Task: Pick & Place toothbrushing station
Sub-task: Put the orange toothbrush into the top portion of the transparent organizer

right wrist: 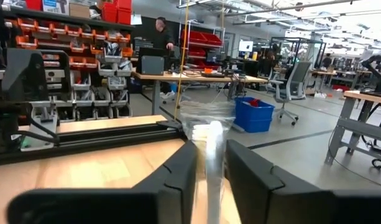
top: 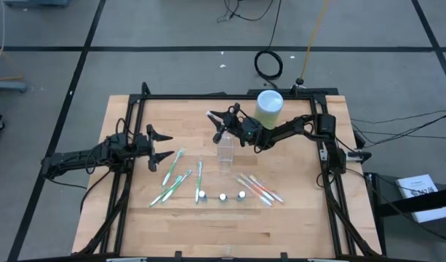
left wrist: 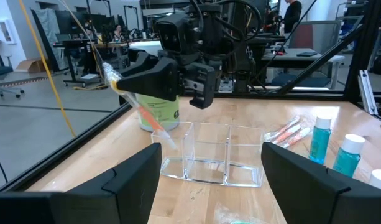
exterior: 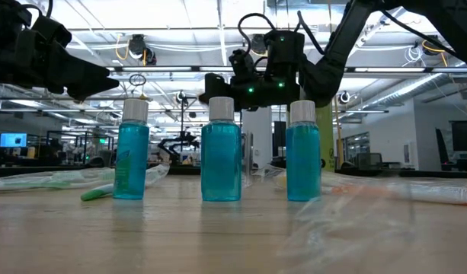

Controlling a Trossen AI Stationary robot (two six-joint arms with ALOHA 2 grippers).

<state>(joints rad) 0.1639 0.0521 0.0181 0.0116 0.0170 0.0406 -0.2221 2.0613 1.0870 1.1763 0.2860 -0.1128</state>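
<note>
In the high view the right gripper [top: 221, 125] hovers above centre of the frame, over a clear plastic organizer [top: 225, 151] that stands on the wooden bench [top: 295, 207]. The left wrist view shows the right gripper's fingers [left wrist: 154, 76] pinching a wrapped orange-white toothbrush [left wrist: 140, 109], which slants down so that its lower end meets the organizer's near corner; the right wrist view shows the fingers only slightly apart with the wrapper between them.

The left gripper [top: 166, 145] waits at the left middle of the high view, its fingers spread wide and holding nothing.

Below the organizer, three small bottles of blue liquid with white caps [top: 223, 196] stand in a row; in the low view they are upright and evenly spaced. Left of the row lie wrapped green-white toothbrushes [top: 173, 180], fanned out on the bench. Right of the row lie more orange-white toothbrushes [top: 259, 189], close together.

A lime-green canister with a white lid [top: 269, 106] stands in the upper middle of the high view, just beside the right arm. A person [right wrist: 160, 32] stands in the room beyond.
</note>
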